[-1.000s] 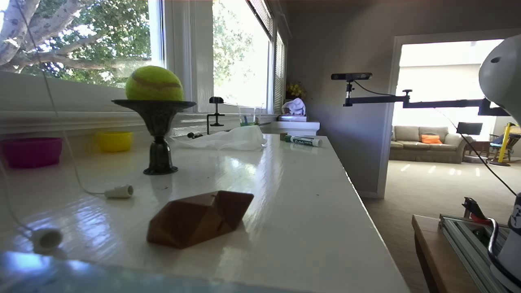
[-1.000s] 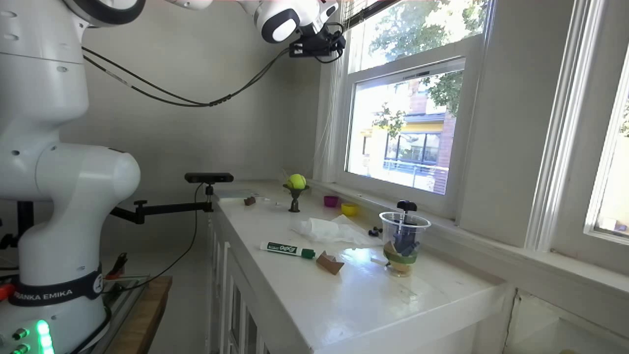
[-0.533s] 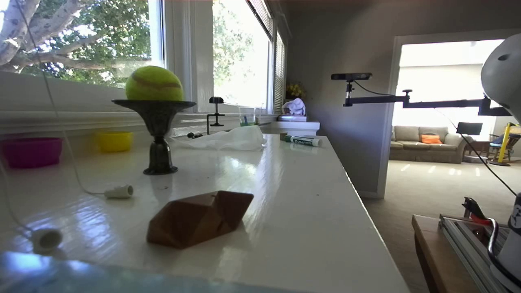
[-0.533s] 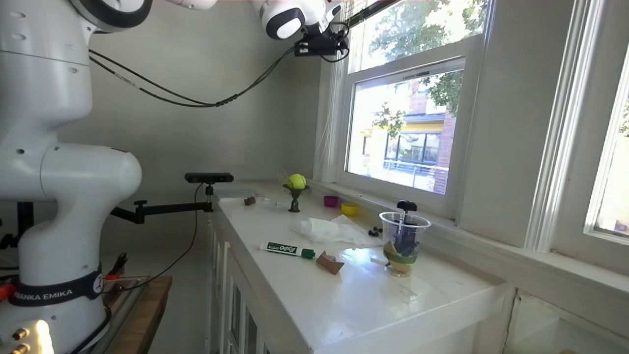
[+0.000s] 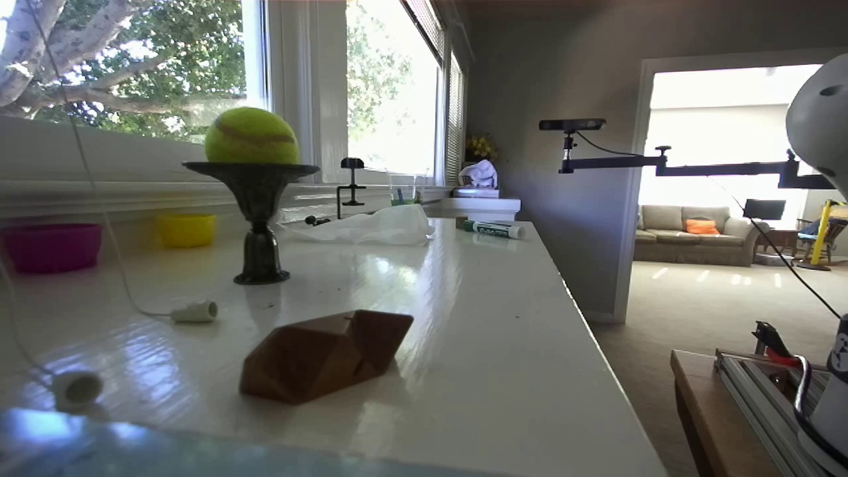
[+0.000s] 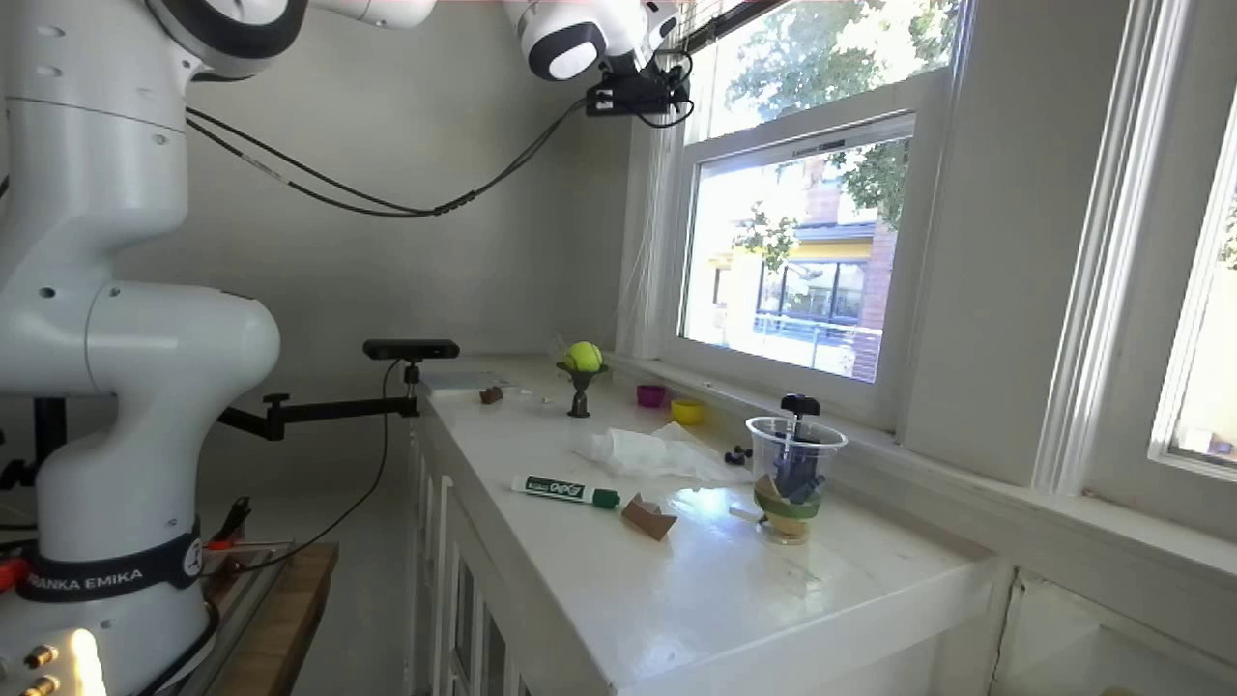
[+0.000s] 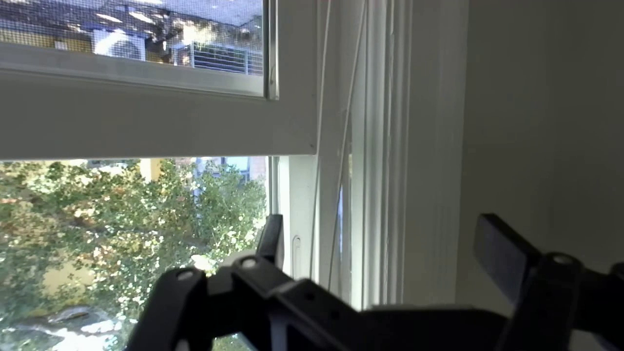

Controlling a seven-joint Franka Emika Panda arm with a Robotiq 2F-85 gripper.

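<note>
free air below pincer [image 7: 382, 239], cords [image 7: 346, 117] ahead

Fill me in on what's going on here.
A robot arm is raised beside a window, its gripper wide open and gripping nothing. In the wrist view, two pale cords show in the gap; whether they hang inside it or behind it, I can't tell. Below, on a white counter, a tennis ball sits on a dark stand, and a green-and-white marker lies beside a small brown piece. The gripper is well clear of these, touching none.
</note>
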